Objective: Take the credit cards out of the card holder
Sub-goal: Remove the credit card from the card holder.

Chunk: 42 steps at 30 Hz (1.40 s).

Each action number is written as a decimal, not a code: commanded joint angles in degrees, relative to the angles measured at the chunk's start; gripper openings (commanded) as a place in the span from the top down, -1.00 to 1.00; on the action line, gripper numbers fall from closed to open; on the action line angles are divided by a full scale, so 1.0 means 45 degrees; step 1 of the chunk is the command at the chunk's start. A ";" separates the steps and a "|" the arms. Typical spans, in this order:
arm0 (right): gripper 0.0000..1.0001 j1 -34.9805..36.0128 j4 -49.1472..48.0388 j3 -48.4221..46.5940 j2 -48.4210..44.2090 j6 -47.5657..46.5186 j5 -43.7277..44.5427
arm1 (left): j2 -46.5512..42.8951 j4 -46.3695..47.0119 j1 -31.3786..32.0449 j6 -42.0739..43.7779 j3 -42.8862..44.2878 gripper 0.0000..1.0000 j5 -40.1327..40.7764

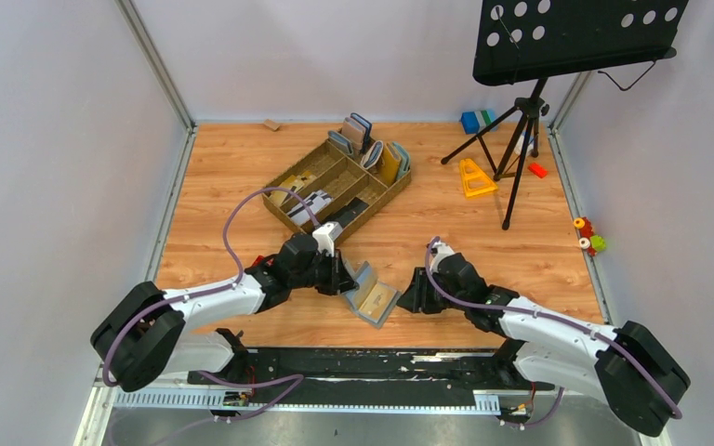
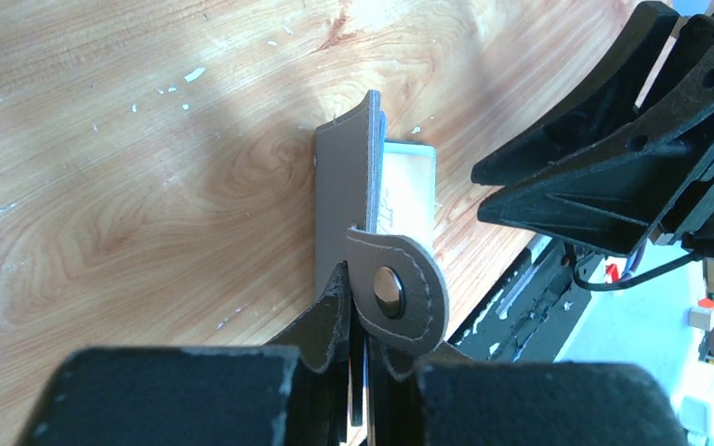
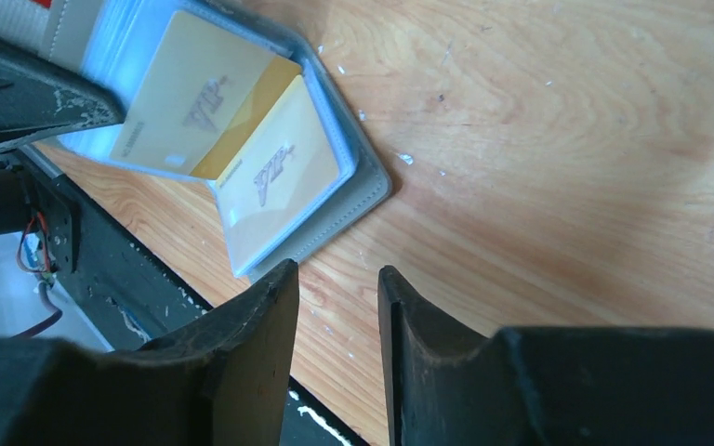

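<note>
The grey card holder (image 1: 373, 296) lies open near the table's front edge, one cover raised. My left gripper (image 1: 346, 277) is shut on that raised cover next to its snap tab (image 2: 400, 293); the left wrist view shows the cover (image 2: 342, 181) edge-on between my fingers. In the right wrist view the light blue inside (image 3: 130, 37) holds two yellow credit cards (image 3: 200, 98) (image 3: 274, 177) in its slots. My right gripper (image 3: 339, 279) is open and empty, just right of the holder's lower corner (image 3: 358, 190) and apart from it. It also shows in the top view (image 1: 411, 292).
A brown compartment tray (image 1: 335, 186) with upright wallets (image 1: 372, 144) stands behind. A black music stand (image 1: 523, 111), a yellow triangle (image 1: 474, 177), blue block (image 1: 471, 121), red piece (image 1: 537, 170) and small toy (image 1: 590, 237) are at the right. A black rail (image 1: 381, 362) runs along the front edge.
</note>
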<state>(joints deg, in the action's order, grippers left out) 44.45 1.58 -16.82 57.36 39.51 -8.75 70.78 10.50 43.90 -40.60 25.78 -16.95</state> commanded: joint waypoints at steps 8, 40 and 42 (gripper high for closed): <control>0.31 0.0050 -0.1432 -0.1379 0.1185 0.0603 -0.2053 | 0.0199 0.0083 0.0069 0.0247 -0.0075 1.00 0.0527; 0.92 0.0146 -0.3594 -0.1924 0.5860 0.0569 -0.2751 | 0.1446 0.1556 0.0030 0.0505 -0.0209 -0.15 -0.1309; 0.93 0.0149 -0.3594 -0.1912 0.5866 0.0574 -0.2774 | 0.1642 0.1564 0.0030 0.0608 -0.0169 -0.15 -0.1278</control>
<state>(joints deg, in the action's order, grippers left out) 44.84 -14.92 -24.18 82.78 43.86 -21.63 76.51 15.77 43.90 -40.25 22.98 -21.06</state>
